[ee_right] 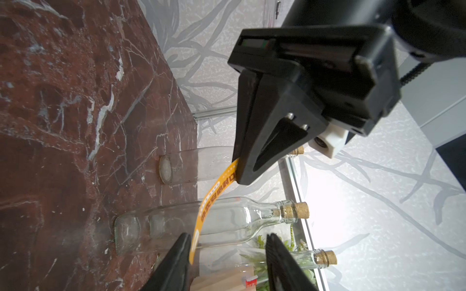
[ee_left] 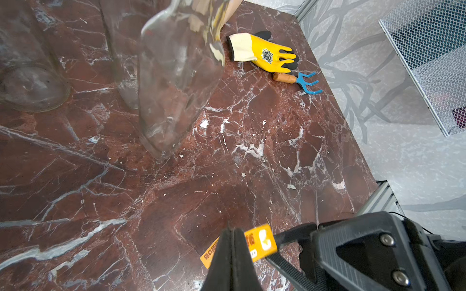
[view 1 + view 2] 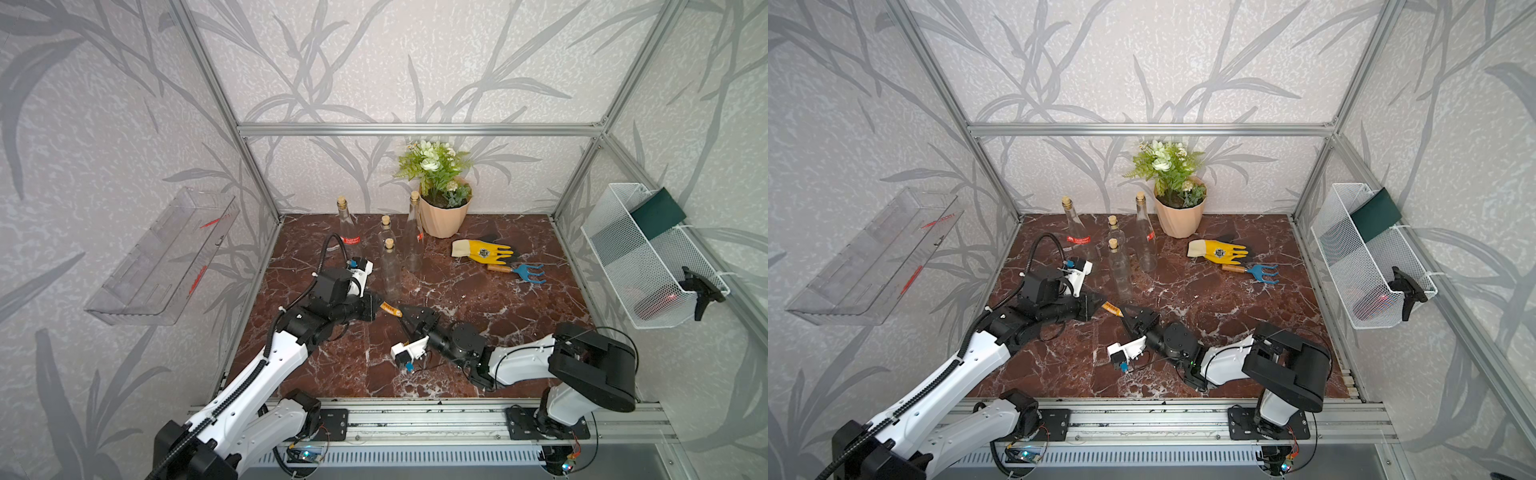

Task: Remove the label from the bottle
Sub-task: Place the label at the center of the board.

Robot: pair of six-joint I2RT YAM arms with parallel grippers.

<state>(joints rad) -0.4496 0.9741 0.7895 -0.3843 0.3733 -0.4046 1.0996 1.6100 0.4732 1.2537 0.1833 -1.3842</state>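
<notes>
An orange printed label (image 3: 390, 308) (image 3: 1112, 308) hangs free above the marble top, off every bottle. My left gripper (image 3: 380, 302) (image 2: 233, 230) is shut on one end of this label (image 2: 262, 241). My right gripper (image 3: 405, 313) (image 1: 228, 236) stands open at the other end, and the strip (image 1: 214, 191) rests against one of its fingers (image 1: 181, 252). Just behind them stands the nearest corked glass bottle (image 3: 390, 270) (image 2: 174, 75) (image 1: 227, 221), upright, with no label showing on it.
Behind it stand three more corked bottles, two with red labels (image 3: 351, 240) (image 3: 419, 237). A potted plant (image 3: 442, 208), a yellow glove (image 3: 484, 251) and a blue hand rake (image 3: 519, 272) lie at the back right. A white mesh basket (image 3: 648, 266) hangs on the right wall.
</notes>
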